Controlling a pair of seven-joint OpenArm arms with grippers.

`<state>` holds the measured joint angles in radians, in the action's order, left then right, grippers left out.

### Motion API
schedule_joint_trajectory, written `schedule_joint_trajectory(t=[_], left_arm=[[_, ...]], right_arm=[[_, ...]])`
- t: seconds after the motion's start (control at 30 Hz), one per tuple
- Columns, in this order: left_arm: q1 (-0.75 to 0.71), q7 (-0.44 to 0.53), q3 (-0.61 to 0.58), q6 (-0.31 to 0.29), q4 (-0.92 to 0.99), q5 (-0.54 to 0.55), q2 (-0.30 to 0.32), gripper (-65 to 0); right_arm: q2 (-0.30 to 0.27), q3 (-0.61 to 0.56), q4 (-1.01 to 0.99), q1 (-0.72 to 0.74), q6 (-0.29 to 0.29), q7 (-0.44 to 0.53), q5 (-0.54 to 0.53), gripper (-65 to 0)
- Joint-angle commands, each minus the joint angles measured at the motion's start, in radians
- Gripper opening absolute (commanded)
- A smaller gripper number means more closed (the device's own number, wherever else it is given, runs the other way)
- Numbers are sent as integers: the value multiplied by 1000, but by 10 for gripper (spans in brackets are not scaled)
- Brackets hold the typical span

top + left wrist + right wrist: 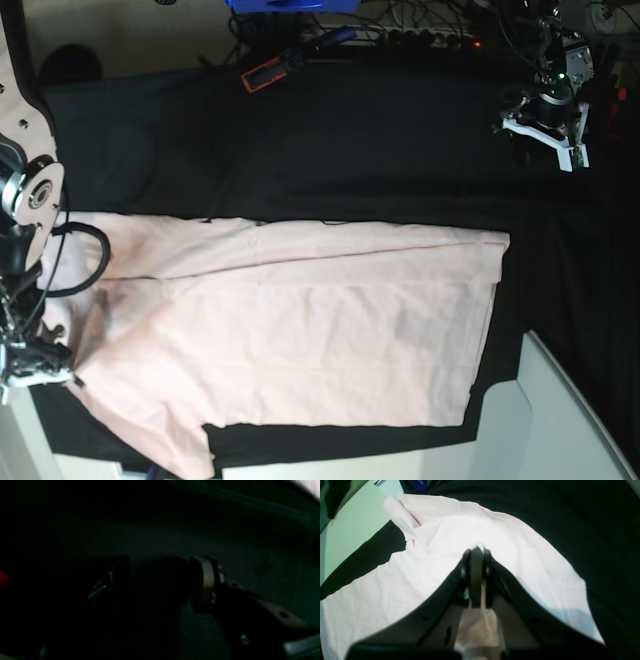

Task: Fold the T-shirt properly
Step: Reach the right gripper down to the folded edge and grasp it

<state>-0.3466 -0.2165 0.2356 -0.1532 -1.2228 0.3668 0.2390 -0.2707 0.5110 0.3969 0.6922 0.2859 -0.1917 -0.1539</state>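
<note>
Base view: T-shirt (300,330) lies spread flat on the black table cover (380,150), in the near half of the table. Long axis runs left to right across the picture. Straight hem edge points to the picture's right; sleeve end sits at the picture's left, beside the arm there. One sleeve sticks out toward the bottom-left corner. Cloth is pale pink, plain side up, no print showing. A long soft crease runs along the upper part; smaller wrinkles gather near the left end. Far edge fairly straight, right edge slightly slanted.

Right gripper (40,362), at the picture's left edge, is down at the sleeve end of the shirt. Right wrist view: right gripper (477,552) has its jaws pressed together on a fold of the pink cloth (420,562), a strip of fabric showing between the fingers behind the tips.

Left gripper (548,138) is at the far right of the table, over bare black cover, well apart from the shirt. Left wrist view is very dark; jaws stand apart with nothing between them, left gripper (160,580) over the cover.
</note>
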Motion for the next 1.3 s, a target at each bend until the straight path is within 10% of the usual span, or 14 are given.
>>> schedule_joint_trajectory(t=[0.0,0.3,0.53,0.8,0.9,1.27], left_arm=[[-1,19,6,5,-13,5,15,-287],[-1,19,6,5,-13,5,15,-287],[-1,19,6,5,-27,5,12,-287],[11,18,5,5,-58,5,-25,-287],[7,18,0,5,-56,5,-25,-287],[1,18,6,5,-56,5,-17,-287]], right_arm=[[-11,2,15,39,-1,30,-14,-630],[-17,146,32,17,-1,30,-117,-189],[-12,97,310,-187,31,-165,-201,-183],[127,335,742,-541,25,-355,-525,-183],[159,386,768,-599,-52,-386,-583,-178],[167,383,636,-624,-49,-384,-629,-177]])
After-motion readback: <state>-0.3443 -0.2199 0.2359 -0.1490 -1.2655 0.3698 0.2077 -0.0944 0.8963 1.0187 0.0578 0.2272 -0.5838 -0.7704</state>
